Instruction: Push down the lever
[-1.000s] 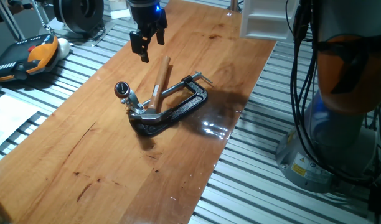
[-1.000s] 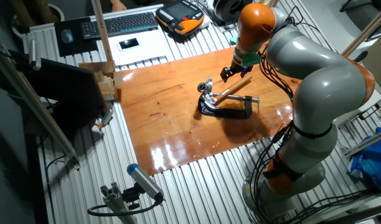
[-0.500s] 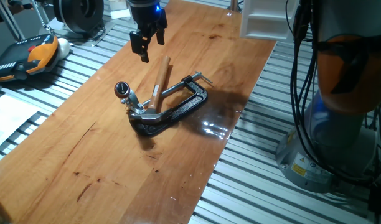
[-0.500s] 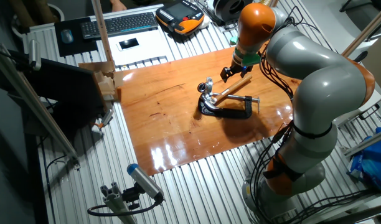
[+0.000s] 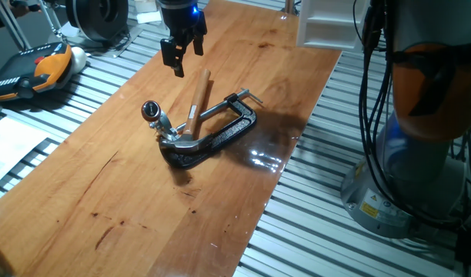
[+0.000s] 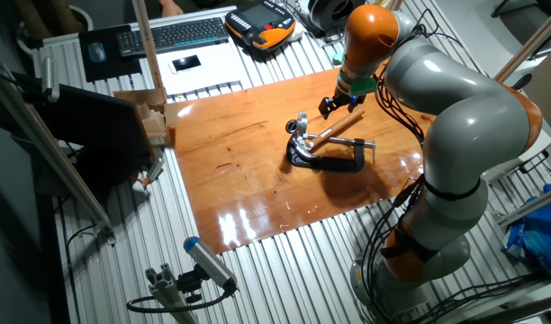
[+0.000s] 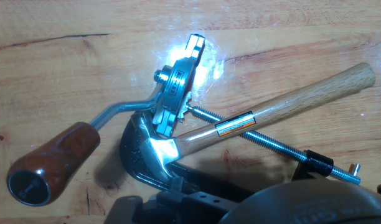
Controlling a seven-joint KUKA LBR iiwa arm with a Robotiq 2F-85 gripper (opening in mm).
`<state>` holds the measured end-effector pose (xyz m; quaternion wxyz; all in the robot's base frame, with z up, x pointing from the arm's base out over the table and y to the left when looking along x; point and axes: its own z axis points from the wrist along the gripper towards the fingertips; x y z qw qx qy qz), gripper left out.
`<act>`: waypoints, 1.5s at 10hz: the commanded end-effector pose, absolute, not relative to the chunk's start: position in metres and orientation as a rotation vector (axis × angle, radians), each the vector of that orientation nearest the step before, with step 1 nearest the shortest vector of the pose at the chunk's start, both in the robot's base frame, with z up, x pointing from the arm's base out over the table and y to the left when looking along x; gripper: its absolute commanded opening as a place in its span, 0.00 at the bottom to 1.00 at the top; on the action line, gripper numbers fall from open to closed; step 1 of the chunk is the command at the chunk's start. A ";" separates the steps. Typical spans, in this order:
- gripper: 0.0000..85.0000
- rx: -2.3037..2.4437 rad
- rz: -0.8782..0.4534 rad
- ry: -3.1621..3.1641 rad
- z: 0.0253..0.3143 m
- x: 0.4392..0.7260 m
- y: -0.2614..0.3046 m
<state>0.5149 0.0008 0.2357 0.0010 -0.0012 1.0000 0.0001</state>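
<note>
Lever: thin bent metal rod (image 7: 119, 111) ending in a reddish-brown knob (image 5: 151, 109), hinged on a small silver bracket (image 7: 172, 90). It stands raised, knob up and pointing to the left of the tool pile in the first fixed view, so the push is not yet done.

Gripper: the gripper (image 5: 178, 55) hangs in the air above the far end of the hammer handle (image 5: 197, 92), touching nothing. Its two fingers stand apart with nothing between them, which shows best in the first fixed view; in the other fixed view (image 6: 334, 103) it is too small to judge.

Lever relative to gripper: the knob lies nearer the camera and to the left of the gripper in the first fixed view, and clearly lower. In the hand view the knob (image 7: 52, 163) sits at the lower left, off the centre line.

Neighbours: the hammer (image 7: 265, 115) lies across the black C-clamp (image 5: 220, 138), its steel head just beside the bracket; the clamp's screw bar (image 7: 265, 144) runs under the handle. All rest on the wooden tabletop (image 5: 105, 208).

Step in hand: approach, as I judge it, with the gripper still to be brought over the knob.

How to do it well: shift sideways first, clear of the handle, then come down onto the top of the knob, pressing along the arc of the hinge.

Risk: a press landing on the rod or the hammer head could slide off or shove the loose pile.
</note>
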 end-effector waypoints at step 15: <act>0.00 -0.107 -0.014 3.153 0.240 0.518 0.003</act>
